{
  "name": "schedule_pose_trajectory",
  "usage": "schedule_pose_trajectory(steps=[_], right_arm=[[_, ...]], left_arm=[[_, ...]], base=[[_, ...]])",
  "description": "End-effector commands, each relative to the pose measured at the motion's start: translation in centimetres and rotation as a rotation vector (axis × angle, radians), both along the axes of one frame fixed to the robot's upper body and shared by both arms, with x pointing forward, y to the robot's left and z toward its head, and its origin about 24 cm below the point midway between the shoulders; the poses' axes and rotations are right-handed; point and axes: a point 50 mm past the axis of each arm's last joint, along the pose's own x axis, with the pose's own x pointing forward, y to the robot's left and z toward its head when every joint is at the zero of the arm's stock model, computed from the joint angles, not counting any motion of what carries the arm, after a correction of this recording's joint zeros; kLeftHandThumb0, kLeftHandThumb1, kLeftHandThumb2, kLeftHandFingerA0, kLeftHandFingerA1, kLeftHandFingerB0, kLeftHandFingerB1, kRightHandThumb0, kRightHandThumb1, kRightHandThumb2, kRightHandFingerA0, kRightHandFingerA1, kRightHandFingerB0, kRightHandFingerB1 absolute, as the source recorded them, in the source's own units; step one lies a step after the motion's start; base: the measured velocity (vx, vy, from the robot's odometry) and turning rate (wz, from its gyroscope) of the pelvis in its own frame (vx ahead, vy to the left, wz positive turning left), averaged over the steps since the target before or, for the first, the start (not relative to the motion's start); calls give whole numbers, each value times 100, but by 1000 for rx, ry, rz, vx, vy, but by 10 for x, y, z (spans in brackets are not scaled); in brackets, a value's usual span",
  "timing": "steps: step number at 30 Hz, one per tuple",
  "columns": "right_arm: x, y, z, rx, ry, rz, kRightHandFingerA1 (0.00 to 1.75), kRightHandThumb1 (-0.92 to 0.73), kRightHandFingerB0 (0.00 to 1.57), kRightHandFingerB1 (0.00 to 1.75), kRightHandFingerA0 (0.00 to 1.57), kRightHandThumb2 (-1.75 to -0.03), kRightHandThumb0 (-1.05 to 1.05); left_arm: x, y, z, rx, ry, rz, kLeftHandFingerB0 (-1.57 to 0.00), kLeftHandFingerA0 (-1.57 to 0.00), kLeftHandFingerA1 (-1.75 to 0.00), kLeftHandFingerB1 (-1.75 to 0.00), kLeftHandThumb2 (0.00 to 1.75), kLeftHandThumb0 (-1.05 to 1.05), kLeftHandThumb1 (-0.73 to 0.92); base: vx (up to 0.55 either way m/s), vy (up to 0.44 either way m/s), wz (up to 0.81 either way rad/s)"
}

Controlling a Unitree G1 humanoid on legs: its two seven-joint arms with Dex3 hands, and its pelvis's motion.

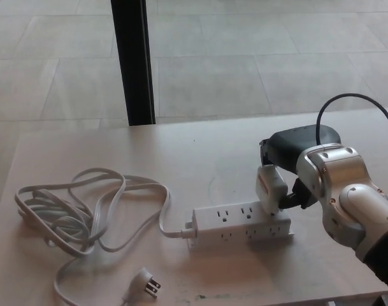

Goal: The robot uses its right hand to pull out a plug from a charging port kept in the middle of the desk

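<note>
I see the white power strip lying flat near the middle of the pale desk, long side running left to right. At its right end a white plug with a red mark stands upright, its base touching the strip's top face; I cannot tell whether the prongs are fully seated.

My right hand reaches in from the right, its black fingers closed around the plug from behind and from the right. The silver wrist and forearm slope down to the lower right corner, and a black cable arcs over the wrist. The left hand does not show.

The strip's own white cord leaves its left end and lies in loose loops on the left part of the desk, ending in a 3-prong plug near the front edge.
</note>
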Motion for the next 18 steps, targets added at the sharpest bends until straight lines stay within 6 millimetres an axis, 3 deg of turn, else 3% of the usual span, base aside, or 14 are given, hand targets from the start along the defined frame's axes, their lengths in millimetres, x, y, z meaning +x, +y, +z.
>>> schedule_pose_trajectory(steps=[1,3,4,5,6,7,10,11,13,14,15,16,18], right_arm=[[7,2,34,80,-47,4,172,-72,56,98,84,-79,-44],[8,2,38,76,-50,2,172,-72,56,98,84,-79,-44],[10,2,41,69,-51,-5,169,-75,47,70,81,-74,-44],[11,1,46,72,-57,-6,171,-76,58,114,80,-73,-45],[12,0,50,81,-66,-3,171,-76,58,114,80,-73,-45],[13,-2,53,91,-79,4,175,-69,70,138,86,-79,-44],[14,-5,52,107,-76,-12,175,-66,73,132,88,-83,-44],[13,-7,51,111,-71,-9,175,-61,75,146,91,-89,-44],[12,-9,50,105,-63,-8,175,-60,73,149,90,-93,-45],[13,-9,49,90,-56,-19,175,-64,72,145,90,-87,-45],[13,-10,48,80,-48,-35,175,-67,73,136,89,-81,-43],[13,-12,48,81,-46,-41,175,-69,73,129,87,-78,-44],[13,-16,48,82,-45,-44,175,-71,73,138,88,-76,-44]], left_arm=[[-1,6,7,27,-15,-9,-45,-70,-52,-41,81,-80,92],[-1,6,7,25,-17,-4,-45,-70,-52,-41,81,-80,92],[-1,6,7,26,-14,-2,-45,-71,-52,-41,81,-80,92],[-1,6,7,26,-13,1,-46,-71,-52,-41,80,-82,92],[-1,6,6,24,-13,4,-46,-71,-52,-41,80,-82,92],[-1,6,6,28,-10,-2,-48,-74,-53,-40,79,-79,92],[-3,7,8,33,-3,-3,-45,-72,-54,-41,82,-80,92],[-3,7,8,31,-3,-2,-46,-71,-52,-41,81,-79,92],[-4,6,6,24,-7,5,-47,-71,-53,-41,79,-78,92],[-4,6,6,22,-10,4,-43,-68,-56,-46,92,-86,82],[-5,6,6,21,-17,8,-48,-72,-52,-40,78,-80,92],[-5,6,6,20,-14,7,-44,-70,-53,-40,81,-83,92],[-5,6,6,23,-12,1,-48,-71,-51,-39,79,-79,92]], base=[[0,0,0],[0,0,0],[0,0,0],[0,0,0],[0,0,0],[0,0,0],[0,0,0],[0,0,0],[0,0,0],[0,0,0],[0,0,0],[0,0,0],[0,0,0]])
